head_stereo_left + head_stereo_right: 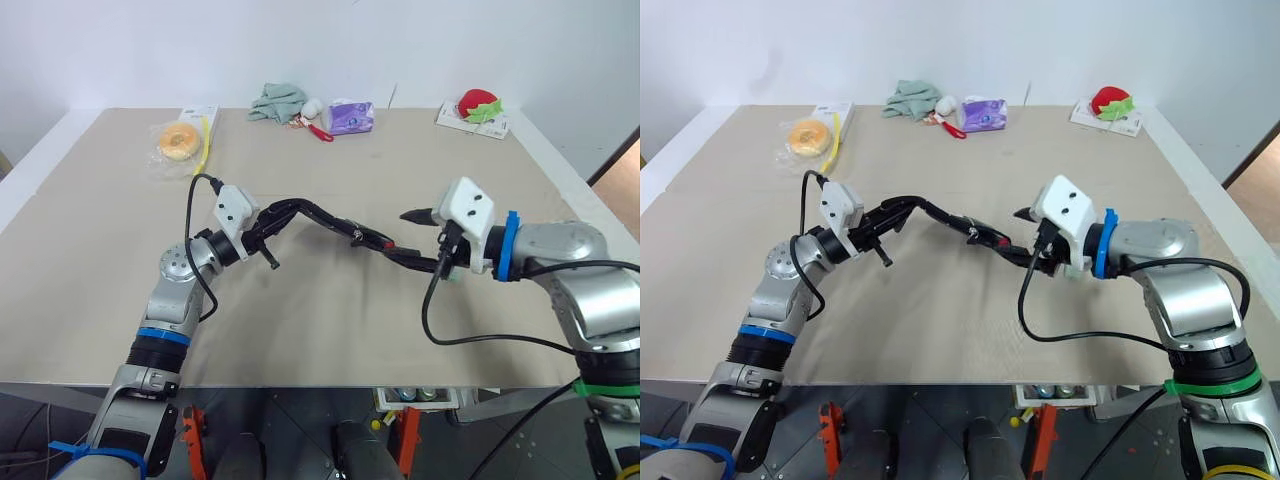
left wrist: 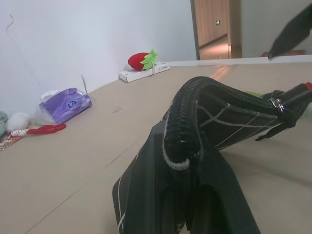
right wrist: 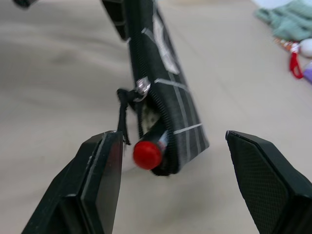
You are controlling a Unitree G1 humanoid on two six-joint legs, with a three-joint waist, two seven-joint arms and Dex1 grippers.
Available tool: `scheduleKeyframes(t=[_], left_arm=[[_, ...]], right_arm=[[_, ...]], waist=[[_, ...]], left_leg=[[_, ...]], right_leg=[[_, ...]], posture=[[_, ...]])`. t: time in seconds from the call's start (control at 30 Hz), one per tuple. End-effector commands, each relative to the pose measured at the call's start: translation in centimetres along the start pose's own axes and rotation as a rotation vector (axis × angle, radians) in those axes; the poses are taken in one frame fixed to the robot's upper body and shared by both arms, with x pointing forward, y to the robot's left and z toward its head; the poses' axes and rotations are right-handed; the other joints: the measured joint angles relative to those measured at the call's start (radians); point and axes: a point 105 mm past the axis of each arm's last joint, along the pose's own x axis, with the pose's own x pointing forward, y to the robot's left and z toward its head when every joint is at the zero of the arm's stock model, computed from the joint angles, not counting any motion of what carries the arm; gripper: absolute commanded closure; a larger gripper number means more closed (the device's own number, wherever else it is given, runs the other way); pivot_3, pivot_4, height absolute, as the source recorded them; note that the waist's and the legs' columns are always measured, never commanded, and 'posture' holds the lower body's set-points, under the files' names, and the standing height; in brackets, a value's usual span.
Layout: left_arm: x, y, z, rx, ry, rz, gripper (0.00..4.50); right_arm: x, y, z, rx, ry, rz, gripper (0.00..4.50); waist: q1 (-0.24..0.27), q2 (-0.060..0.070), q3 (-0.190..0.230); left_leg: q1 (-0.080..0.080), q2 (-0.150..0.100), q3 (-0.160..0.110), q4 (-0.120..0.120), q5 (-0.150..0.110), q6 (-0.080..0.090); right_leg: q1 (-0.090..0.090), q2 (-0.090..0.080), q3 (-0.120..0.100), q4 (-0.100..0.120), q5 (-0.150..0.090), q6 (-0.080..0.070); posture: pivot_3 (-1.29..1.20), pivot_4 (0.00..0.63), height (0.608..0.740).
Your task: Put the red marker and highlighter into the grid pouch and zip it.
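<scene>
The grid pouch (image 1: 330,222) hangs above the table, stretched between my two arms. My left gripper (image 1: 268,225) is shut on its left end, and the black fabric with white lines bulges over it in the left wrist view. At the pouch's right end the red marker (image 3: 147,153) pokes its red cap out of the open corner, just under the zipper pull (image 3: 142,87) and its black cord. My right gripper (image 3: 173,137) is open, one finger on each side of that end, touching nothing. A green sliver (image 2: 253,92) shows past the pouch's edge; I cannot tell if it is the highlighter.
Along the table's far edge lie a bagged doughnut (image 1: 180,140), a green cloth (image 1: 277,100), a red-handled tool (image 1: 318,130), a purple packet (image 1: 350,117) and a strawberry plush on a white box (image 1: 478,107). The table's front edge (image 1: 320,382) runs just below my arms.
</scene>
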Motion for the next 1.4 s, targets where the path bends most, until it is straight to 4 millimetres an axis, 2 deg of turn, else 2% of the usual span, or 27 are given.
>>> scheduleKeyframes(t=[0.03, 0.23, 0.27, 0.33, 0.43, 0.53, 0.83, 1.03, 1.07, 1.17, 1.27, 1.33, 1.37, 1.4], left_arm=[[0.3, 0.0, 1.6, 0.039, -0.051, -0.01, 4.5], [0.3, 0.0, 1.6, 0.038, -0.051, -0.012, 4.5], [0.3, 0.0, 1.6, 0.038, -0.05, -0.012, 4.5], [0.3, 0.0, 1.6, 0.038, -0.049, -0.012, 4.5], [0.2, -0.1, 1.6, 0.038, -0.049, -0.013, 4.5], [0.2, -0.1, 1.6, 0.038, -0.05, -0.013, 4.5], [0.3, 0.0, 1.6, 0.027, -0.051, -0.013, 4.5], [0.3, 0.0, 1.6, 0.006, -0.058, -0.007, 4.5], [0.3, 0.0, 1.7, 0.001, -0.06, -0.007, 4.5], [0.4, -0.1, 1.8, -0.015, -0.068, -0.007, 4.5], [0.5, -0.1, 1.9, -0.024, -0.072, -0.007, 4.5], [0.5, -0.2, 2.0, -0.03, -0.075, -0.009, 4.5], [0.5, -0.3, 2.1, -0.032, -0.077, -0.01, 4.5], [0.5, -0.3, 2.2, -0.035, -0.078, -0.013, 4.5]], right_arm=[[0.2, 0.4, 0.6, -0.06, -0.005, -0.002, 0.86], [0.7, 0.4, 0.1, -0.086, 0.021, -0.008, 0.86], [0.7, 0.3, 0.1, -0.085, 0.019, -0.011, 1.08], [0.7, 0.2, 0.1, -0.089, 0.018, -0.015, 1.72], [0.7, 0.0, 0.3, -0.09, 0.01, -0.026, 3.18], [0.6, -0.1, 0.3, -0.099, 0.013, -0.034, 4.4], [0.3, 0.0, 0.1, -0.092, 0.002, -0.028, 4.46], [0.2, -0.1, 1.1, -0.09, -0.05, -0.036, 4.46], [0.3, -0.1, 1.1, -0.09, -0.053, -0.039, 3.83], [0.8, -0.2, 0.9, -0.08, -0.049, -0.047, 2.58], [1.4, 0.0, 0.1, -0.068, -0.021, -0.046, 3.01], [2.0, 0.0, -0.7, -0.074, 0.014, -0.051, 4.14], [2.3, -0.1, -1.0, -0.077, 0.027, -0.057, 4.37], [2.5, -0.4, -1.1, -0.077, 0.032, -0.072, 4.37]], waist=[[0.0, 0.0, 0.0], [0.0, 0.0, 0.0], [0.0, 0.0, 0.0], [0.0, 0.0, 0.0], [0.0, 0.0, 0.0], [0.0, 0.0, 0.0], [0.0, 0.0, 0.0], [0.0, 0.0, 0.0], [0.0, 0.0, 0.0], [0.0, 0.0, 0.0], [0.0, 0.0, 0.0], [0.0, 0.0, 0.0], [0.0, 0.0, 0.0], [-0.001, 0.0, 0.0]], left_leg=[[0.0, 0.0, 0.0, 0.0, 0.0, 0.0], [0.0, 0.0, 0.0, 0.0, 0.0, 0.0], [0.0, 0.0, 0.0, 0.0, 0.0, 0.0], [0.0, 0.0, 0.0, 0.0, 0.0, 0.0], [0.0, 0.0, 0.0, 0.0, 0.0, 0.0], [0.0, 0.0, 0.0, 0.0, 0.0, 0.0], [0.0, 0.0, 0.0, 0.0, 0.0, 0.0], [0.0, 0.0, 0.0, 0.0, 0.0, 0.0], [0.0, 0.0, 0.0, 0.0, 0.0, 0.0], [0.0, 0.0, 0.0, 0.0, 0.0, 0.0], [0.0, 0.0, 0.0, 0.0, 0.0, 0.0], [0.0, 0.0, 0.0, 0.0, 0.0, 0.0], [0.0, 0.0, 0.0, 0.0, 0.0, 0.0], [0.0, 0.0, 0.0, 0.0, 0.0, 0.0]], right_leg=[[0.0, 0.0, 0.0, 0.0, 0.0, 0.0], [0.0, 0.0, 0.0, 0.0, 0.0, 0.0], [0.0, 0.0, 0.0, 0.0, 0.0, 0.0], [0.0, 0.0, 0.0, 0.0, 0.0, 0.0], [0.0, 0.0, 0.0, 0.0, 0.0, 0.0], [0.0, 0.0, 0.0, 0.0, 0.0, 0.0], [0.0, 0.0, 0.0, 0.0, 0.0, 0.0], [0.0, 0.0, 0.0, 0.0, 0.0, 0.0], [0.0, 0.0, 0.0, 0.0, 0.0, 0.0], [0.0, 0.0, 0.0, 0.0, 0.0, 0.0], [0.0, 0.0, 0.0, 0.0, 0.0, 0.0], [0.0, 0.0, 0.0, 0.0, 0.0, 0.0], [0.0, 0.0, 0.0, 0.0, 0.0, 0.0], [0.0, 0.0, 0.0, 0.0, 0.0, 0.0]], posture=[[0.0, 0.15, 0.739], [0.0, 0.15, 0.739], [0.0, 0.15, 0.739], [0.0, 0.15, 0.739], [0.0, 0.15, 0.739], [0.0, 0.15, 0.739], [0.0, 0.15, 0.739], [0.0, 0.15, 0.739], [0.0, 0.15, 0.739], [0.0, 0.15, 0.739], [0.0, 0.15, 0.739], [0.0, 0.15, 0.739], [0.0, 0.15, 0.739], [0.0, 0.15, 0.739]])
